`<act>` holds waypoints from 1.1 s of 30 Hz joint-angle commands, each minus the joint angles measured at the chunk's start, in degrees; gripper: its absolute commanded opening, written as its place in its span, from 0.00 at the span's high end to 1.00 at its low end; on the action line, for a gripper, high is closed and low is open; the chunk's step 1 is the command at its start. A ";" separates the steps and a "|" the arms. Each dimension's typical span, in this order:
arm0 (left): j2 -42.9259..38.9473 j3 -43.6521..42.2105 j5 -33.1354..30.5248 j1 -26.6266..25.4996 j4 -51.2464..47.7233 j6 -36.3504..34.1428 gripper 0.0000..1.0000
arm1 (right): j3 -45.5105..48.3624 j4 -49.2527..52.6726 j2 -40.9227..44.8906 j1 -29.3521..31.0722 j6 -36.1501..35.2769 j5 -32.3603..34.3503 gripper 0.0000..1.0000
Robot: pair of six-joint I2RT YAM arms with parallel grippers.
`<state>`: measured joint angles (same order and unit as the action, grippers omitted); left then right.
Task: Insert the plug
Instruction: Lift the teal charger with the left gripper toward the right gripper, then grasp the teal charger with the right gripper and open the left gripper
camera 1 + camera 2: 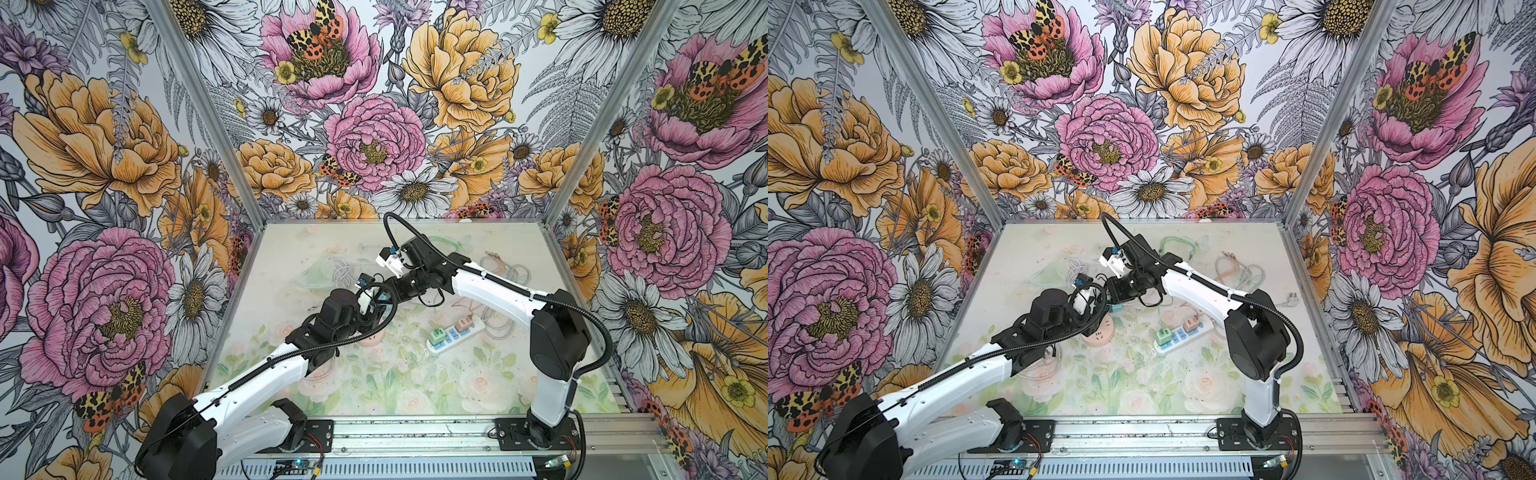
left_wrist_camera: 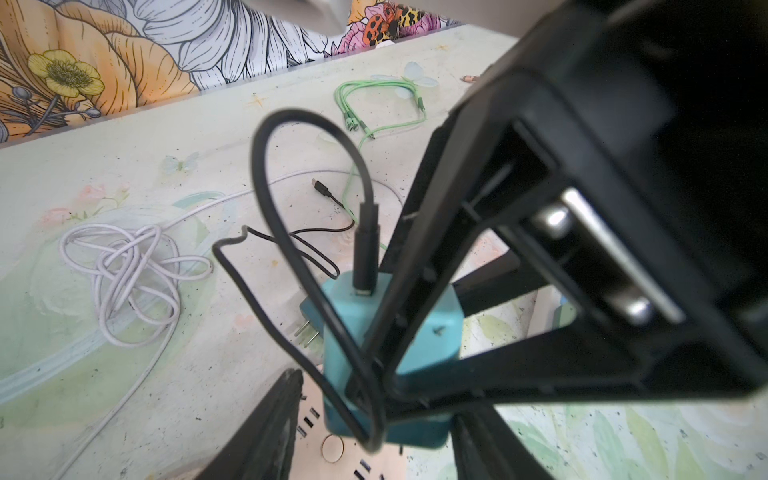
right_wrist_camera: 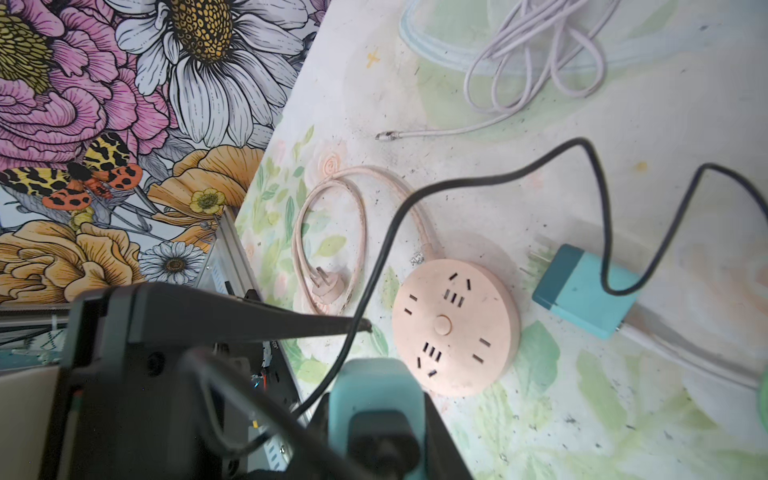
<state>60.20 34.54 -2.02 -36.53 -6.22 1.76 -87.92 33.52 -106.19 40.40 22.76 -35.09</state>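
The plug point(image 2: 428, 332) is a teal charger with a black cable point(image 2: 266, 166) in its top. It hangs just above the pink round socket point(image 3: 455, 328), darker end down. My right gripper point(image 3: 376, 407) is shut on the plug point(image 3: 374, 382), one finger pressed on each side. The left gripper point(image 2: 374, 399) is open: its fingers point(image 2: 257, 436) stand either side of the plug and the near one is well clear of it. In both top views the two grippers point(image 1: 376, 301) meet mid-table over the socket point(image 1: 1100, 334), and the arms hide most of the plug.
A second teal charger point(image 3: 582, 291) lies beside the round socket. A white power strip point(image 1: 453, 332) carries green and peach chargers. A tangled white cable point(image 2: 124, 282) and a green cable point(image 2: 374, 99) lie toward the back. The pink socket's own cord point(image 3: 332, 232) loops on the table.
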 commanded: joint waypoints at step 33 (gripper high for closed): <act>-9.94 2.95 5.17 7.58 -12.90 16.43 0.45 | -11.36 16.37 24.13 7.22 -2.83 18.98 1.00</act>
<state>49.10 38.65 -0.97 -28.38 -20.71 17.67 -96.88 48.86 -82.32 47.29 22.06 -17.08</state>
